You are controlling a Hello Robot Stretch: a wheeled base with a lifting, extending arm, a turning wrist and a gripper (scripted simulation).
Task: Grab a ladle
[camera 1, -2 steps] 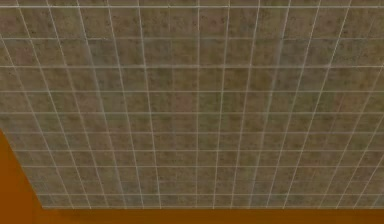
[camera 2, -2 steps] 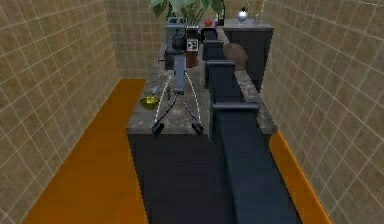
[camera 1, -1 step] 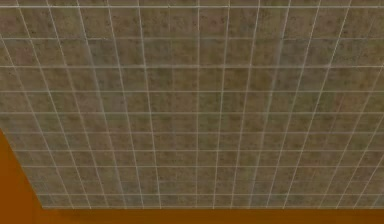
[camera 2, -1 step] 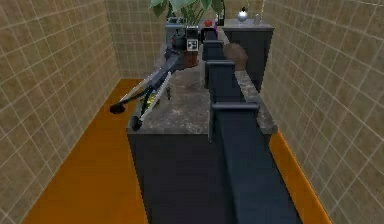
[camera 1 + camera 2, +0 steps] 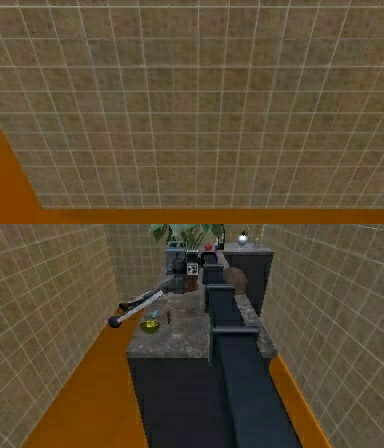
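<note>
Slanting, long, pale, dark-tipped gripper finger

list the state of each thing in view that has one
arm, stretched out over the countertop
gripper, cannot tell whether it holds anything
long pale gripper finger, slanted, dark end past the countertop's edge
yellow-green dish, sitting on the countertop
plant, upright at the far end

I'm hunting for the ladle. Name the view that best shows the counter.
The arm side view: the counter is in view there, the gripper's fingers jutting past the edge. The forward view faces a tiled wall and orange floor.
</note>
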